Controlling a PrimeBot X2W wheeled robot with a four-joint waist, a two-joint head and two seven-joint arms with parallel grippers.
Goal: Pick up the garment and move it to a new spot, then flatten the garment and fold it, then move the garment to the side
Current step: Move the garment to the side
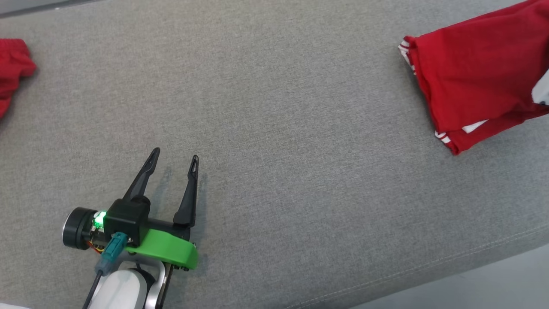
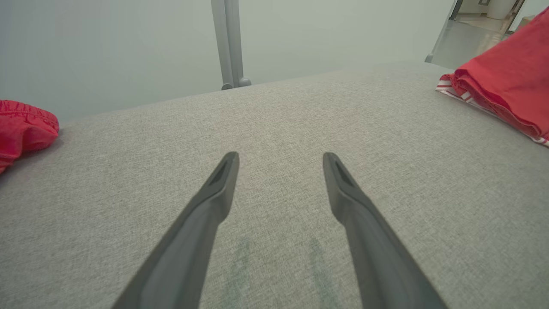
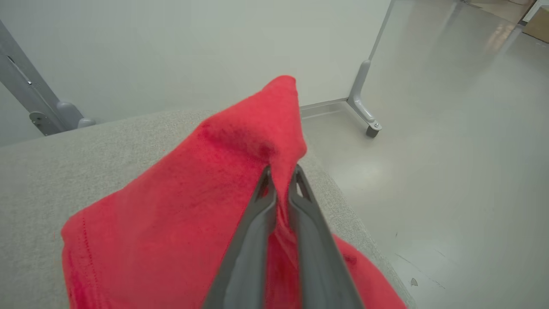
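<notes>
red garment: lies at the upper right of the head view on the grey fabric surface. It is folded into layers, with white-striped trim along its left and lower edges, and its right part runs off the frame.
right hand: fingers pressed together, pinching a raised fold of the red garment. In the right wrist view the cloth peaks just above the fingertips and drapes down to the lower left onto the surface, close to the surface's right-hand edge.
left hand: at the lower left of the head view, fingers spread wide with nothing between them, pointing up the frame. It is well apart from the red garment. Faint shadows lie on the fabric under the fingers, and the tips are raised off it.
green bracket: sits at the base of the left hand, with a small green light lit just to its left.
second red cloth: bunched at the upper left edge of the head view, cut off by the frame and well apart from the left hand.
pale shape: at the right edge, over the red garment; possibly part of the right arm, but too little shows to be sure.
floor: pale and glossy, in the right half of the right wrist view; a grey metal foot stands on it.
grey post: top centre of the left wrist view, behind the surface's far edge.
</notes>
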